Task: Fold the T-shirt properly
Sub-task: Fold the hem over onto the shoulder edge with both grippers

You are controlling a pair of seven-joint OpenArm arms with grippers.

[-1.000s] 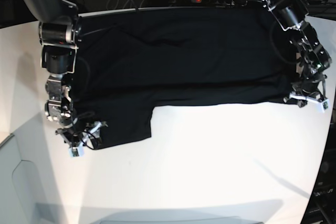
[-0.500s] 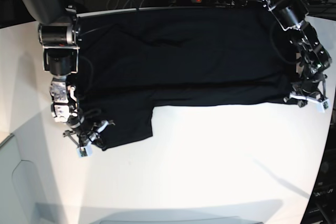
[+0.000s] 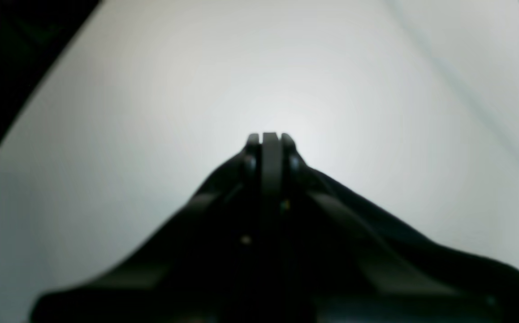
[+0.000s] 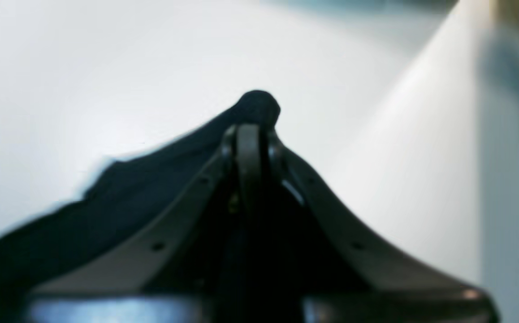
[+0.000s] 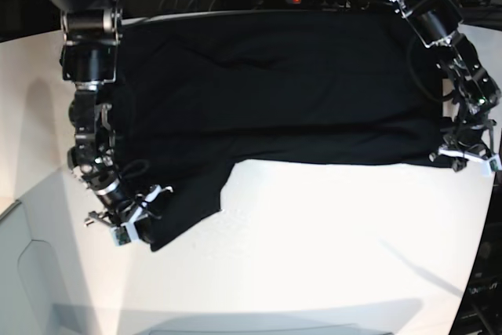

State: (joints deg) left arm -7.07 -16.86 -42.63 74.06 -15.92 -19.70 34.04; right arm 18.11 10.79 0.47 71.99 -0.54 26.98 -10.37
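L tool & R tool both clenched on shirt edge. White counter bare nr front, room there.

A robotics workspace, possibly a lab, is suggested by two mounted black robot arms reaching over a broad white tabletop.
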